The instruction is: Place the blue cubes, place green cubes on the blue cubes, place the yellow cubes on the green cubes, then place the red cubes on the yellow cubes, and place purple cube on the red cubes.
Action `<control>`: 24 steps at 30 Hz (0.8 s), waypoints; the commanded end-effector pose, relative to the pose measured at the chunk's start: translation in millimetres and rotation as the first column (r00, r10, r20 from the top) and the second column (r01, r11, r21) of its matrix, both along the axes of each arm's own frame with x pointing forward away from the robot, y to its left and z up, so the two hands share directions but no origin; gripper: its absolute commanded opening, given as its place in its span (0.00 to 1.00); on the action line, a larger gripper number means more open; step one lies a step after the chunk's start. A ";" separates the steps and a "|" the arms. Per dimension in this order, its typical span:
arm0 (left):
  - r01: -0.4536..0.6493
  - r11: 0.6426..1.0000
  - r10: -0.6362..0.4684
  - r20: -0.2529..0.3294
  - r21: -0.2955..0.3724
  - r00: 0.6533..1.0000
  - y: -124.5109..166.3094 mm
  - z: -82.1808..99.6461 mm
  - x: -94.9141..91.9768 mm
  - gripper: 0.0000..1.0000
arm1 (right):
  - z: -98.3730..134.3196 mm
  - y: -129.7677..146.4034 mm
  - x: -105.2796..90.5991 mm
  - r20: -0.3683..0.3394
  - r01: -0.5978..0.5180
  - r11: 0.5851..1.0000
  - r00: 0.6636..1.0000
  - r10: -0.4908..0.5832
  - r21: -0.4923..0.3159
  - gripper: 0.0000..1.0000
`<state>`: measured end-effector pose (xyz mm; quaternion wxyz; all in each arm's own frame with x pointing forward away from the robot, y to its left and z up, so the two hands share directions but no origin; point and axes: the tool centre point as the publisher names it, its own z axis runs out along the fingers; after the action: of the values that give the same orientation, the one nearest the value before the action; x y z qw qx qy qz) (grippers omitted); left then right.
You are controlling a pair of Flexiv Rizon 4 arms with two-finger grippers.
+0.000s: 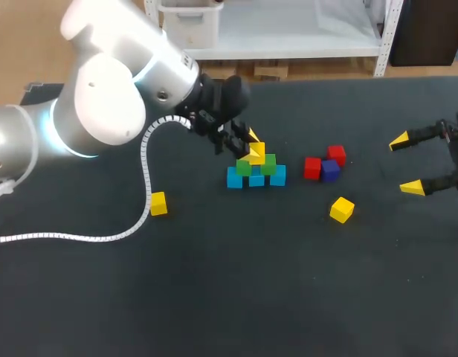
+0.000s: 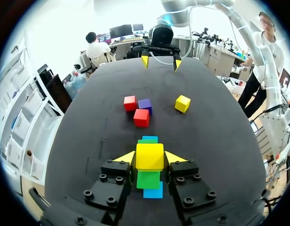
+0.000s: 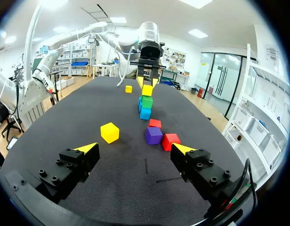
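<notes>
Three blue cubes (image 1: 256, 179) stand in a row mid-table with two green cubes (image 1: 268, 165) on top. My left gripper (image 1: 250, 146) is shut on a yellow cube (image 1: 257, 155) (image 2: 149, 156) right at the top of the greens; whether it rests on them I cannot tell. Two red cubes (image 1: 311, 167) (image 1: 336, 155) and a purple cube (image 1: 330, 170) lie to the right of the stack. Loose yellow cubes lie at the front right (image 1: 342, 210) and at the left (image 1: 158, 203). My right gripper (image 1: 406, 164) (image 3: 135, 148) hangs open and empty near the table's right edge.
My left arm's white coiled cable (image 1: 146, 160) hangs over the table's left part. From the right wrist, the yellow cube (image 3: 109, 132), purple cube (image 3: 153, 135) and a red cube (image 3: 171, 141) lie just ahead of the open fingers.
</notes>
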<state>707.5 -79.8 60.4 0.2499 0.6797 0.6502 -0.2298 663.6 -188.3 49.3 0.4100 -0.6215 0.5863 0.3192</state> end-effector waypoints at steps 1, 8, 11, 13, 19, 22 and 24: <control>-0.003 1.000 0.003 0.002 0.003 1.000 0.1 -0.5 0.3 0.00 | -0.3 0.3 0.2 0.001 0.000 1.000 1.000 0.000 0.000 1.00; 0.000 1.000 0.000 0.001 0.000 1.000 -1.0 -1.3 1.3 0.00 | -0.3 0.3 0.2 0.001 0.000 1.000 1.000 0.000 0.000 1.00; 0.000 1.000 0.000 0.000 -0.002 1.000 -1.6 -1.2 1.5 0.00 | -0.3 0.3 0.2 0.001 0.000 1.000 1.000 0.000 0.000 1.00; 0.001 1.000 -0.001 -0.001 -0.003 1.000 -1.8 -1.1 1.6 0.00 | -0.3 0.3 0.2 0.001 0.000 1.000 1.000 0.000 0.000 1.00; -0.003 1.000 0.003 -0.002 -0.002 1.000 -1.5 -1.1 2.0 0.03 | -0.3 0.3 0.2 0.001 0.000 1.000 1.000 0.000 0.000 1.00; -0.004 1.000 0.004 -0.002 -0.001 1.000 -1.0 -1.0 1.9 0.03 | -0.3 0.3 0.2 0.001 0.000 1.000 1.000 0.000 0.000 1.00; -0.004 1.000 0.004 -0.001 -0.001 1.000 -0.8 -0.9 1.8 0.02 | -0.3 0.3 0.2 0.001 0.000 1.000 1.000 0.000 0.000 1.00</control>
<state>708.8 -80.2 59.9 0.2503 0.6780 0.6516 -0.2303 663.6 -188.3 49.3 0.4100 -0.6215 0.5863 0.3192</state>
